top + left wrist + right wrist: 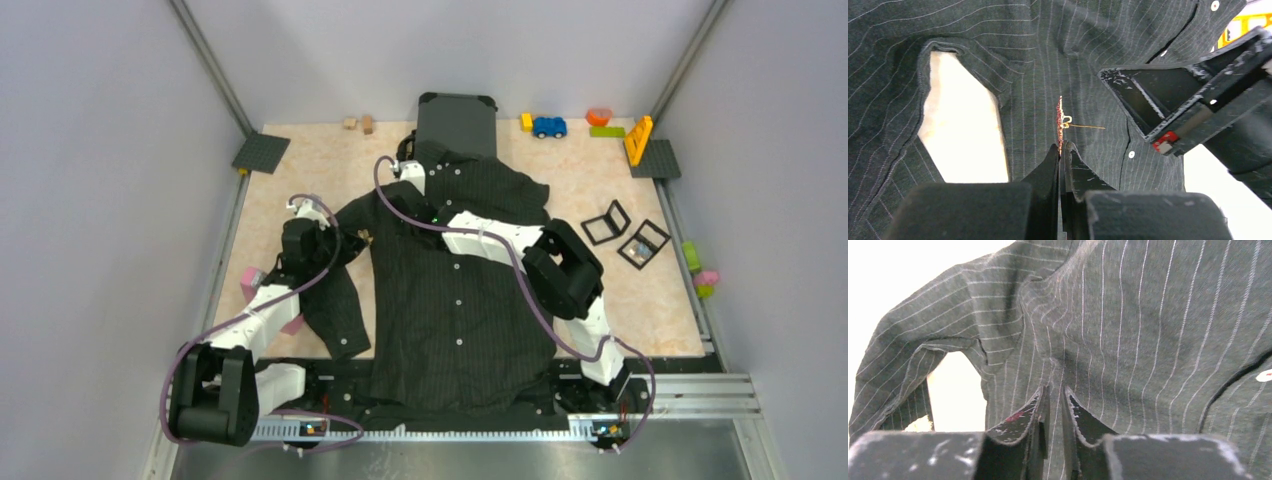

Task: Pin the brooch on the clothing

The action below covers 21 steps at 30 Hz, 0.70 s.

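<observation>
The black pinstriped shirt point(460, 290) lies flat on the table, collar at the far end. My left gripper point(1061, 146) is shut on the brooch point(1060, 120), a thin red and gold piece seen edge-on. Its gold pin sticks out open to the right, just above the cloth. In the top view this gripper point(350, 238) is at the shirt's left shoulder, by the armpit. My right gripper point(1054, 389) is slightly open above the shirt point(1148, 315) close beside the brooch. One of its fingers point(1148, 95) shows in the left wrist view.
A dark grey suitcase point(457, 122) stands behind the collar. Toys line the back edge: a blue car point(548, 127), an orange block point(638, 140) and wooden blocks point(358, 123). Two small open black boxes point(625, 235) lie right of the shirt. A pink block point(252, 283) sits at the left.
</observation>
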Each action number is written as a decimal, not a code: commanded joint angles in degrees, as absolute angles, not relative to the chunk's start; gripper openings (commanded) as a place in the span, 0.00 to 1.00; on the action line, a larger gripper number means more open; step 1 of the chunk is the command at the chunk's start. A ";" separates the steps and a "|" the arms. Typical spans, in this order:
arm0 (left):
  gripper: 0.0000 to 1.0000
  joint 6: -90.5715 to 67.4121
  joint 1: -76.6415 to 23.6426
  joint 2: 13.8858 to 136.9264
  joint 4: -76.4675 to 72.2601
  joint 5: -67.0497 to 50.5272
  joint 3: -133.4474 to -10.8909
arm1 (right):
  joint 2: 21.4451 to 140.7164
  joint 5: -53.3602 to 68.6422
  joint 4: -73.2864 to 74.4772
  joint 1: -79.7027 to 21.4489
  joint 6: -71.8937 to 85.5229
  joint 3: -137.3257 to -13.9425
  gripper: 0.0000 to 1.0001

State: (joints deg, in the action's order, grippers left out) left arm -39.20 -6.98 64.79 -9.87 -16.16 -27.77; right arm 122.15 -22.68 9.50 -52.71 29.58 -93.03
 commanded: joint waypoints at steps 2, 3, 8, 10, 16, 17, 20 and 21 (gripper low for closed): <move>0.00 -38.45 -6.68 65.21 -11.44 -17.04 -30.20 | 118.54 -22.86 11.23 -52.63 28.30 -94.54 0.21; 0.00 -38.52 -6.68 65.08 -11.23 -16.57 -30.19 | 118.75 -22.48 11.09 -52.57 28.28 -94.37 0.24; 0.00 -39.32 -6.67 64.98 -11.14 -16.38 -30.04 | 121.35 -19.51 11.52 -52.79 29.29 -95.63 0.35; 0.00 -39.41 -6.60 65.11 -11.15 -16.20 -29.88 | 122.87 -20.20 12.80 -53.10 29.47 -97.26 0.38; 0.00 -39.19 -6.66 67.04 -11.78 -16.67 -30.18 | 126.78 -21.83 16.24 -53.57 30.10 -101.26 0.41; 0.00 -39.13 -6.67 67.44 -11.82 -16.88 -30.22 | 127.23 -22.54 16.75 -53.61 30.45 -101.59 0.41; 0.00 -39.25 -6.68 67.88 -12.16 -17.43 -30.23 | 128.10 -25.34 18.17 -53.78 30.66 -102.17 0.40; 0.00 -39.27 -6.64 67.95 -12.33 -17.52 -30.15 | 128.22 -25.65 18.06 -53.84 30.62 -102.07 0.40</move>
